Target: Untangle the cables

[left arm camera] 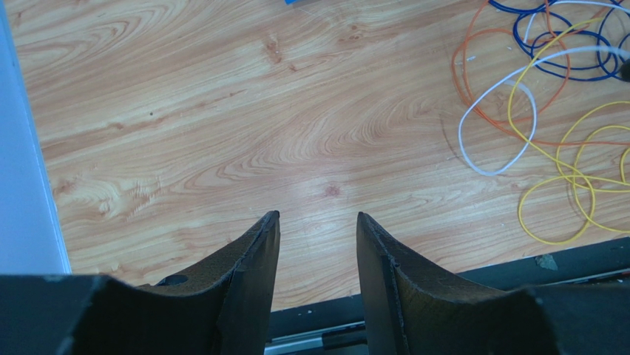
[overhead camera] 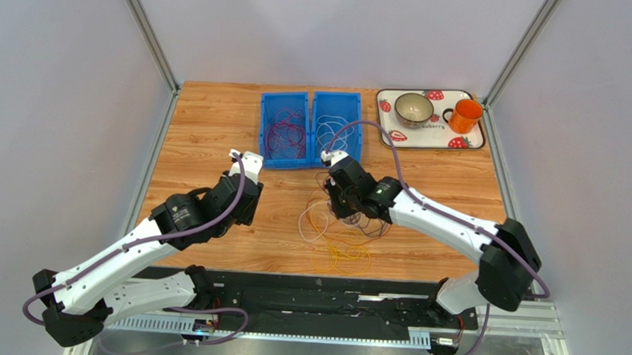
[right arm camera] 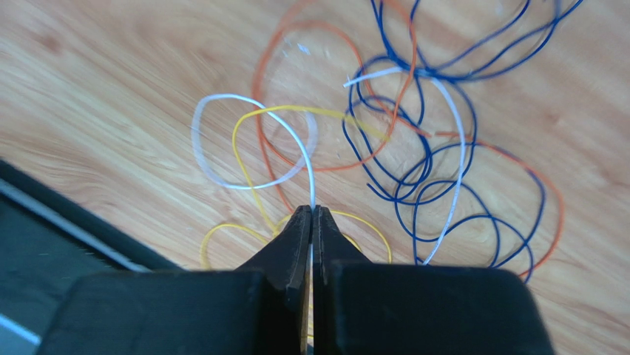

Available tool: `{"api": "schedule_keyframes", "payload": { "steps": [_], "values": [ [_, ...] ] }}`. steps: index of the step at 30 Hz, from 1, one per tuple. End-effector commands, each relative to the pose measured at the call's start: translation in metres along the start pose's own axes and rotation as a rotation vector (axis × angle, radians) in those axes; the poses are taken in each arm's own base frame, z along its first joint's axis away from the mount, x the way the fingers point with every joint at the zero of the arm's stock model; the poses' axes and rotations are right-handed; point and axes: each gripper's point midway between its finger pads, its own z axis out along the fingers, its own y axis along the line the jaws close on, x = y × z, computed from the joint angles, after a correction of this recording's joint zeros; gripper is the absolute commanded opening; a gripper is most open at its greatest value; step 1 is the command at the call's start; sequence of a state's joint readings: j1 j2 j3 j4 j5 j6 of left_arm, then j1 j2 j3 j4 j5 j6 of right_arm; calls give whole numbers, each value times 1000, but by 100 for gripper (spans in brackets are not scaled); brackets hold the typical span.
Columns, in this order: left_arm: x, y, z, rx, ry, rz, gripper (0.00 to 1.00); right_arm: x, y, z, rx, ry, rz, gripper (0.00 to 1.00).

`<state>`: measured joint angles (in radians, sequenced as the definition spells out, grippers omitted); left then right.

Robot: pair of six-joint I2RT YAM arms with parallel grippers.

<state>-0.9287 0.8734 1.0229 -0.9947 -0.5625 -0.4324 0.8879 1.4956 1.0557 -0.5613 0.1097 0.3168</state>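
Notes thin cables (overhead camera: 342, 241) loosely looped on smooth wood-grain bench (left arm camera: 185, 111), pale walls (overhead camera: 58, 94) around, right fingers (right arm camera: 292, 244) clamping white cable (right arm camera: 309, 177), left fingers (left arm camera: 255, 251) apart.

Wooden bench (overhead camera: 217, 117), viewed from above. A left blue bin (overhead camera: 285, 95) and a right blue bin (overhead camera: 337, 95) stood touching, side by side, at its far middle. Right of them lay a strawberry-patterned tray (overhead camera: 427, 139) carrying a pale bowl (overhead camera: 414, 109) and, just beside it, an orange mug (overhead camera: 465, 116).

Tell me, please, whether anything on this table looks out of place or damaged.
Only the tangle of cables, heaped loose on the table while others lie in the blue bins. Nothing looks spilled or broken.
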Motion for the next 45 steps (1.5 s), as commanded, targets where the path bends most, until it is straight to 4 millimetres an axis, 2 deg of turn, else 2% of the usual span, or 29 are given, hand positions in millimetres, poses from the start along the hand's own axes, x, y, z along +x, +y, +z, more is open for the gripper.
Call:
{"api": "schedule_keyframes", "payload": {
  "steps": [1, 8, 12, 17, 19, 20, 28, 31, 40, 41, 43, 44, 45],
  "values": [
    [-3, 3, -2, -8, -23, -1, 52, -65, 12, -69, -50, -211, 4, 0],
    [-3, 2, -3, -1, -24, -4, 52, -114, 19, -145, -121, -433, 32, 0],
    [-3, 3, -3, 3, -26, -8, 52, -133, 25, -177, -173, -541, 51, 0],
    [-3, 2, -4, 5, -31, -16, 52, -154, 20, -221, -209, -737, 123, 0],
    [-3, 2, -4, 11, -27, -14, 51, -162, 17, -221, -197, -773, 134, 0],
    [-3, 2, -4, 11, -29, -14, 52, -164, 17, -211, -178, -750, 131, 0],
    [-3, 1, -5, 16, -32, -18, 52, -183, 16, -201, -145, -731, 139, 0],
    [-4, 2, -5, 16, -37, -20, 52, -193, 9, -193, -121, -729, 161, 0],
    [-5, 2, -5, 15, -40, -16, 52, -237, -20, -167, -84, -744, 243, 0],
    [-4, 2, -5, 14, -36, -13, 52, -243, -30, -157, -67, -737, 266, 0],
    [-5, 2, -5, 15, -38, -13, 52, -255, -35, -155, -74, -746, 274, 0],
    [-5, 2, -5, 14, -37, -14, 52, -259, -45, -143, -57, -734, 288, 0],
    [-5, 2, -5, 14, -37, -14, 52, -267, -48, -143, -62, -743, 302, 0]
  ]
}}
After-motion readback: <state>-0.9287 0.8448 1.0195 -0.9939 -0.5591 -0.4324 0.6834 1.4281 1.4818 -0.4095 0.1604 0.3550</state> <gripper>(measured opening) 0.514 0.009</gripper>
